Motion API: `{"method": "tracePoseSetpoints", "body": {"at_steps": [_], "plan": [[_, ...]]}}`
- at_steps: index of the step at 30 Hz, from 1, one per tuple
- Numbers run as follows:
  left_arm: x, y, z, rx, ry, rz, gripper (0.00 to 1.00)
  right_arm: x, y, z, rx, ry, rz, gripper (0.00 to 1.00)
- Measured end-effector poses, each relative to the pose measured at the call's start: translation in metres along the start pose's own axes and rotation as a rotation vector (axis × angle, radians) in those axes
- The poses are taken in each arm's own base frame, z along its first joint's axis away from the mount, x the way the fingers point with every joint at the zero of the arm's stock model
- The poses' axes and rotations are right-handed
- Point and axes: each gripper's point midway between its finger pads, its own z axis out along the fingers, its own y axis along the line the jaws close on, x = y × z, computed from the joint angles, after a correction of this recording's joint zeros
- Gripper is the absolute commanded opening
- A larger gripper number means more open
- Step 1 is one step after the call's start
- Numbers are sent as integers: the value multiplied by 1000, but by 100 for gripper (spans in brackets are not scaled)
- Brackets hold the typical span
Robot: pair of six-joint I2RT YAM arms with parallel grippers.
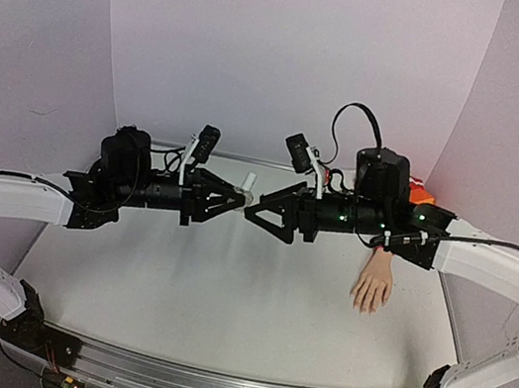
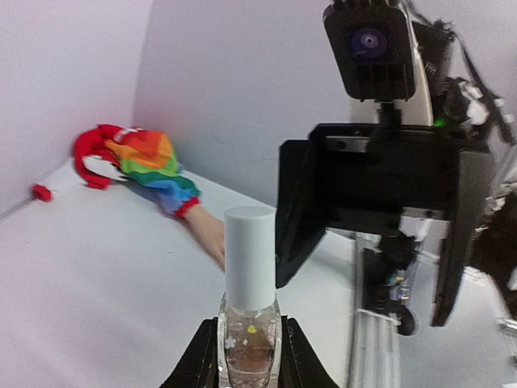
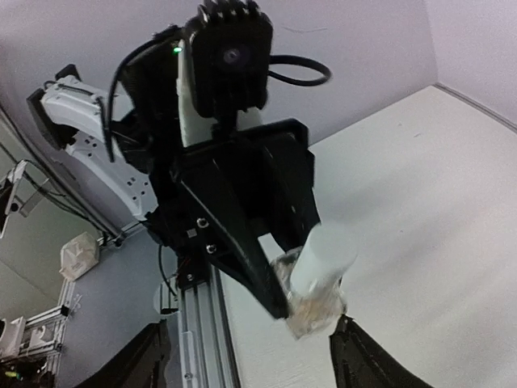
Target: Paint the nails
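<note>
Nails [image 1: 361, 306] wait far from the bottle [image 2: 248, 349]

Right gripper [image 1: 250, 211] sits just right of the bottle, jaws wide open facing the white cap [image 2: 250, 257], likely to twist it off. Left gripper [image 1: 237, 198] squeezes the bottle tight to hold it steady. The fake hand [image 1: 374, 283] lies well right of the bottle. No words show on the bottle.
</note>
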Motion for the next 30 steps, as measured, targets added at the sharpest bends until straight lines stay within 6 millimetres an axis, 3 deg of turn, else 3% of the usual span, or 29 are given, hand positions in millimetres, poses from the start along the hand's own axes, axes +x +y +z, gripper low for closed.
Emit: {"method": "tracePoseSetpoints", "body": {"at_steps": [6,10,13,21,26,30], "plan": [[1,20,8,-284,9,134,0,-15,-27,-15,213,-75,70,75],[2,40,2,-417,11,148,0,-23,-43,-10,303,-101,162,54],[3,49,0,-470,12,149,0,-28,-53,0,360,-108,214,44],[17,53,11,-496,45,149,0,-33,-64,25,460,-96,279,47],[21,52,14,-495,54,154,0,-30,-75,31,519,-88,312,45],[18,50,17,-492,47,155,0,-28,-82,35,548,-78,331,36]]}}
